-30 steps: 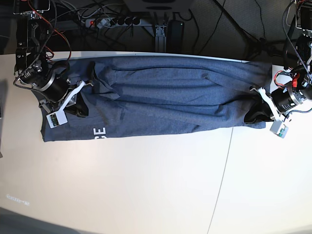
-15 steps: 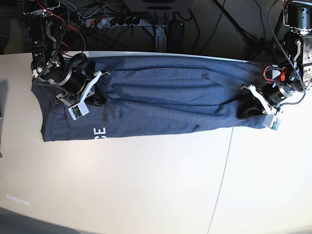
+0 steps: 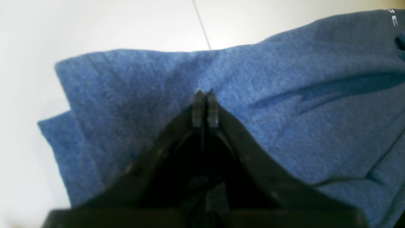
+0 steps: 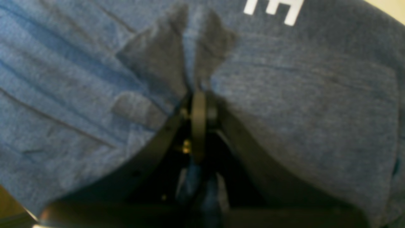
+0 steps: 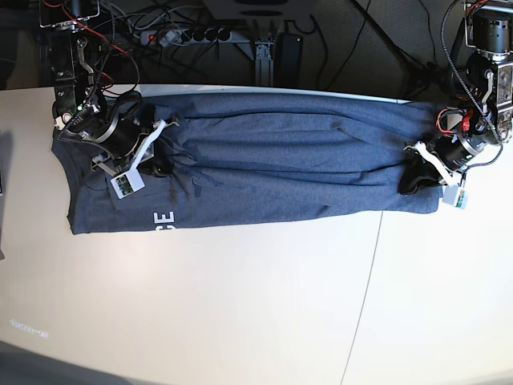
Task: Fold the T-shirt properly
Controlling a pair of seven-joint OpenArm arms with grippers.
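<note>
A blue-grey T-shirt [image 5: 264, 152] lies stretched in a long band across the far half of a pale table [image 5: 240, 305], its far edge along the table's back rim, where a power strip [image 5: 188, 35] and cables lie beyond. At the shirt's end on the left of the base view, just above the white letters [image 5: 163, 218] printed near its front edge, the right end effector [image 5: 164, 164] sits clenched with cloth bunched between its tips; its wrist camera shows the fabric pinched up into a ridge ahead of the fingers [image 4: 199, 110]. At the shirt's opposite end, the left end effector [image 5: 410, 180] is likewise clenched, its fingertips [image 3: 205, 107] pressed together over the doubled corner of the cloth, though whether cloth is caught between them cannot be told.
</note>
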